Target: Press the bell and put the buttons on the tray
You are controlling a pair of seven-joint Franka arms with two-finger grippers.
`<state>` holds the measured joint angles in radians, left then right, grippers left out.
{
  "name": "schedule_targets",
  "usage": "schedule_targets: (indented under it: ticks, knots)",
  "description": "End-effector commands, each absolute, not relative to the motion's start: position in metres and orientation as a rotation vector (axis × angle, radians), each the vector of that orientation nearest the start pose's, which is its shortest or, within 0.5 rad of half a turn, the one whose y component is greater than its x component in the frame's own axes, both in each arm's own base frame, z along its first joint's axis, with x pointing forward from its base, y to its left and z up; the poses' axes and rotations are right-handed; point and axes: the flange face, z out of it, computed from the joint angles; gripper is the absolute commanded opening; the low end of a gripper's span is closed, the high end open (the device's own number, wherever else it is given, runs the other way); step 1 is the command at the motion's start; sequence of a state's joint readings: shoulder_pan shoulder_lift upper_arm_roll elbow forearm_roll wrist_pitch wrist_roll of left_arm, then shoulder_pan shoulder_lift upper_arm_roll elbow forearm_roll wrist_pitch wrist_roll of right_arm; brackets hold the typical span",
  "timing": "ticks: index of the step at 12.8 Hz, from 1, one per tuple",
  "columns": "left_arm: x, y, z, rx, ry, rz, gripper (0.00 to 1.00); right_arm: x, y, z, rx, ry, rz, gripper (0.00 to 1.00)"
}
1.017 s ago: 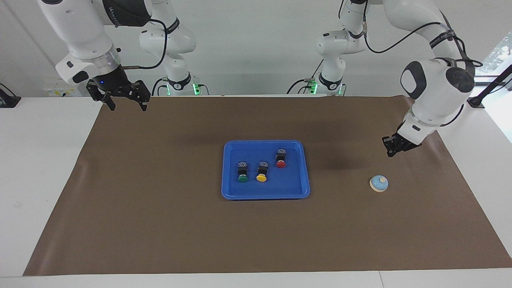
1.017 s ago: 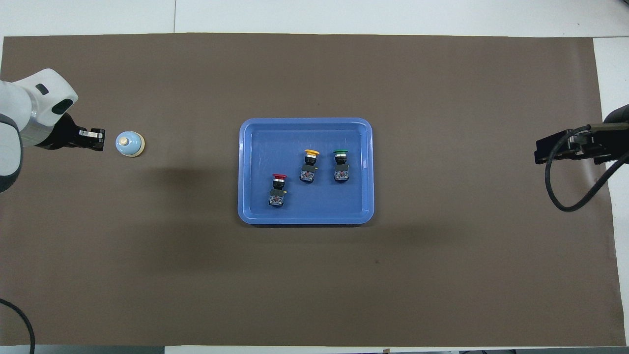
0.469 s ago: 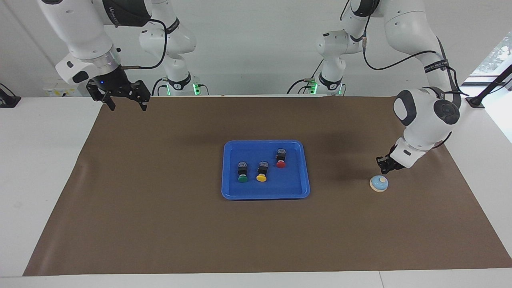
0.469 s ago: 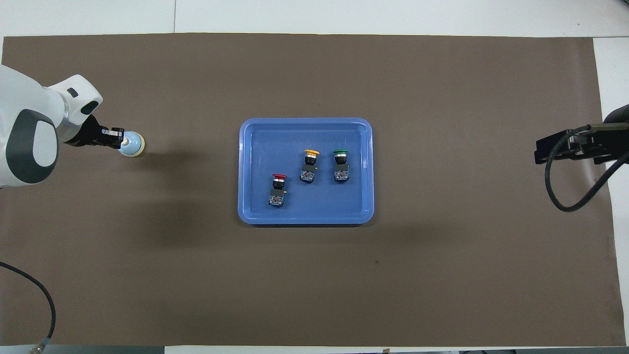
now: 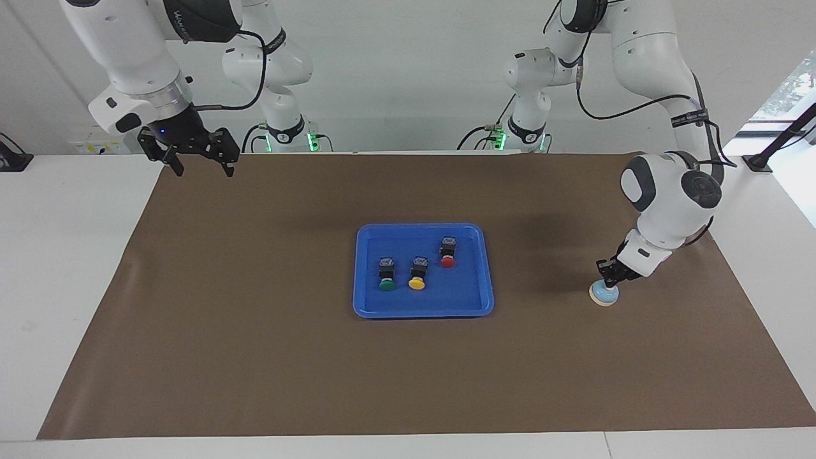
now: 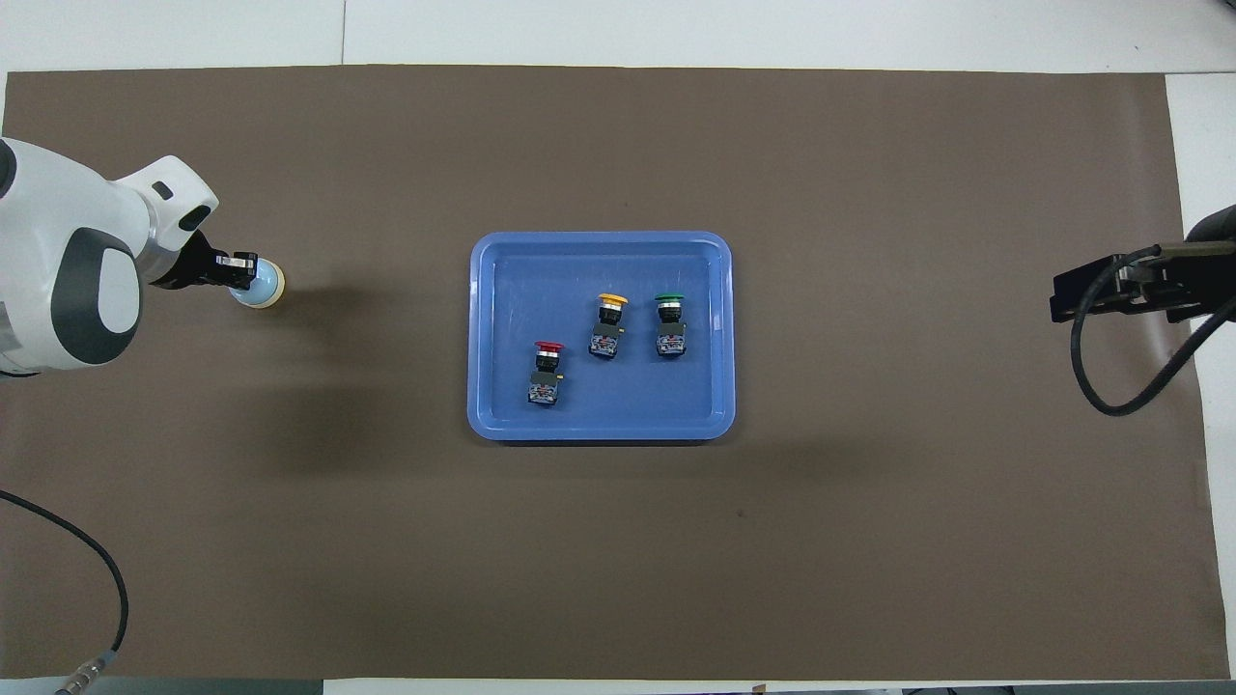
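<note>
Even, bright light from above; both views are sharp. Soft shadows lie on the brown mat (image 5: 255, 357) beside the tray (image 6: 502, 425) (toward nine o'clock overhead). Daylight glares at three o'clock, facing view.

The left arm arches up from its base, bends at the elbow and drops steeply toward its own end of the tabletop (image 5: 191, 357), wrist tilted inward and downward. Its left hand (image 5: 607, 278) has its fingertips pressed together, pointing down with the tips at the top of the bell (image 5: 603, 294); in the overhead view the fingers (image 6: 238, 270) cover the bell's knob. The right arm waits, forearm slanting down from the shoulder and wrist turned downward. Its right hand (image 5: 201, 167) hangs in the air over the tabletop's edge at the right arm's end, its two fingers spread wide apart, gripping nothing.
</note>
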<state>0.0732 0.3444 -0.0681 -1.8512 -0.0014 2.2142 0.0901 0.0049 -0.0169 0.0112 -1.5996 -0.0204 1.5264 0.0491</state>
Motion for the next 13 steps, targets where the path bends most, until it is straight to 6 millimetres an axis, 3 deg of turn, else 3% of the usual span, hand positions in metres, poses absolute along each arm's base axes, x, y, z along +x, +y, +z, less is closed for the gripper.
schedule_targets:
  ticks: [1, 3, 4, 6, 10, 13]
  knots:
    - [0.63, 0.009, 0.315, -3.155, 0.098, -0.039, 0.0, 0.54, 0.004, 0.617, -3.17, 0.042, 0.077, 1.0]
    - [0.632, 0.015, 0.326, -3.152, 0.087, -0.004, 0.0, 0.54, 0.004, 0.617, -3.17, 0.042, 0.077, 1.0]
    - [0.632, 0.019, 0.344, -3.149, 0.082, 0.027, 0.0, 0.54, 0.004, 0.616, -3.17, 0.042, 0.079, 1.0]
    - [0.624, 0.019, 0.403, -3.145, 0.082, 0.04, 0.0, 0.54, 0.003, 0.617, -3.17, 0.044, 0.077, 1.0]
    - [0.58, 0.014, 0.507, -3.136, 0.074, 0.017, 0.0, 0.539, 0.004, 0.617, -3.17, 0.042, 0.077, 1.0]
    - [0.537, 0.012, 0.566, -3.134, 0.063, 0.061, 0.0, 0.539, 0.004, 0.617, -3.17, 0.042, 0.077, 1.0]
